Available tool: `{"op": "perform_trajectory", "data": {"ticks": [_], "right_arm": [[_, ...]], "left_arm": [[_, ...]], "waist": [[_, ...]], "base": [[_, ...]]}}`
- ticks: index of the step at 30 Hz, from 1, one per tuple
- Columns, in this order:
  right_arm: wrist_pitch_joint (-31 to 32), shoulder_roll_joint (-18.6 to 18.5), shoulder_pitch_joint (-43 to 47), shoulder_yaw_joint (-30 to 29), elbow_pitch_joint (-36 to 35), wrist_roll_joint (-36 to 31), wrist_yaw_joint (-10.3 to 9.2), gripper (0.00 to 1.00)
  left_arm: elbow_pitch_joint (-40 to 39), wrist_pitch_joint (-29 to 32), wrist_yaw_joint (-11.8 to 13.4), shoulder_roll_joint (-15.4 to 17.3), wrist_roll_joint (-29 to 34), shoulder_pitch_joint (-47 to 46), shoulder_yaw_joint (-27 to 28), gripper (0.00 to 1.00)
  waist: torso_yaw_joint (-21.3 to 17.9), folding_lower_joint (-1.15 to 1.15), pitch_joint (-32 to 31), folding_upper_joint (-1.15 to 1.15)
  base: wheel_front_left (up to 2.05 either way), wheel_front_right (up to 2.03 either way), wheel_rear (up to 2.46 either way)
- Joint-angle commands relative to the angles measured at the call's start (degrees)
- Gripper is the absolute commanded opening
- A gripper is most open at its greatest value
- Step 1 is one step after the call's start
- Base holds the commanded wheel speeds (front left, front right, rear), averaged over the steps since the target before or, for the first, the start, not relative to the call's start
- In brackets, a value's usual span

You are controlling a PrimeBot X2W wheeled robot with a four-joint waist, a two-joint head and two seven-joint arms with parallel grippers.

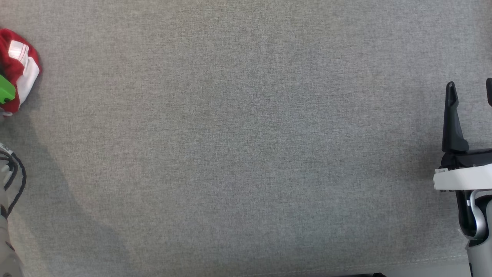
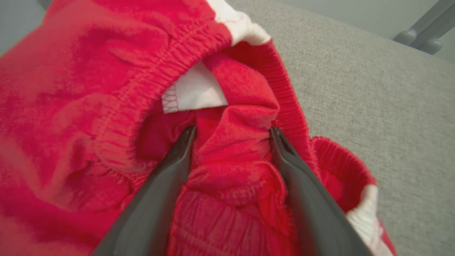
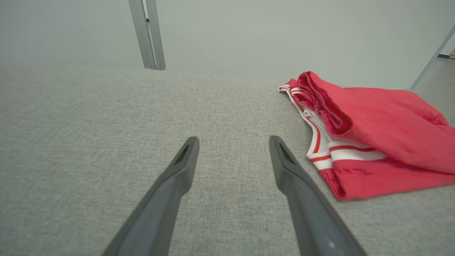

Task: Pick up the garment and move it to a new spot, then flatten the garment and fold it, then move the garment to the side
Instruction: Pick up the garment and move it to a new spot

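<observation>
Grey surface [image 1: 246, 154], garment [image 2: 71, 106] within left claw [image 2: 233, 129]

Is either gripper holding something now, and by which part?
Nothing is held yet. The left gripper stands open astride a fold of the garment near its waistband; the right gripper is open, empty.

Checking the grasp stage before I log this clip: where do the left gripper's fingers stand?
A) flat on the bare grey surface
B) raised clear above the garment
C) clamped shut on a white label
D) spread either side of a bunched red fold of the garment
D: in the left wrist view the left gripper stands open, its fingers flanking a bunched fold of the red garment.
</observation>
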Motion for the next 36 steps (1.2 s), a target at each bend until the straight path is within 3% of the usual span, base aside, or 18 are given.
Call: {"op": "perform_trajectory", "data": {"ticks": [1,3,4,5,23,30,36], "right_arm": [[0.13,0.21,-0.52,0.06,-0.34,-0.41,-0.09,1.0],[0.23,0.31,-0.66,0.27,-0.42,-0.44,-0.09,1.0],[0.19,0.3,-0.74,0.32,-0.43,-0.38,-0.09,1.0],[0.15,0.32,-0.77,0.35,-0.43,-0.33,-0.09,1.0],[-0.43,2.33,0.28,1.73,4.49,0.61,-0.09,1.0],[-0.52,3.86,0.93,2.05,7.45,1.31,-0.09,1.0],[-0.54,5.96,1.55,2.31,8.51,1.61,-0.09,1.0]], "left_arm": [[2.85,3.08,-0.26,-0.26,-0.6,0.56,-0.22,1.0],[4.29,4.48,-0.24,0.03,-0.2,0.76,-1.2,1.0],[4.34,3.62,-0.25,0.25,-0.51,0.54,-1.12,0.31],[4.28,3.05,-0.26,0.35,-0.5,0.38,-1.21,0.0],[-2.12,-9.19,-0.38,1.85,0.3,-3.46,-7.54,0.0],[-11.06,-10.94,-0.39,1.72,-1.27,-4.33,-12.17,0.0],[-22.33,-8.45,-0.39,0.54,-3.0,-3.51,-16.84,0.0]], "waist": [[-0.11,-0.01,-0.01,0.0],[-0.34,-0.01,-0.05,0.0],[-0.43,-0.01,-0.1,0.0],[-0.5,-0.01,-0.18,0.0],[0.48,-0.01,-8.71,0.0],[-0.61,-0.01,-13.59,0.0],[-4.22,-0.01,-17.83,0.0]], "base": [[0.0,0.0,0.0],[0.0,0.0,0.0],[0.0,0.0,0.0],[0.0,0.0,0.0],[0.0,0.0,0.0],[0.0,0.0,0.0],[0.0,0.0,0.0]]}}
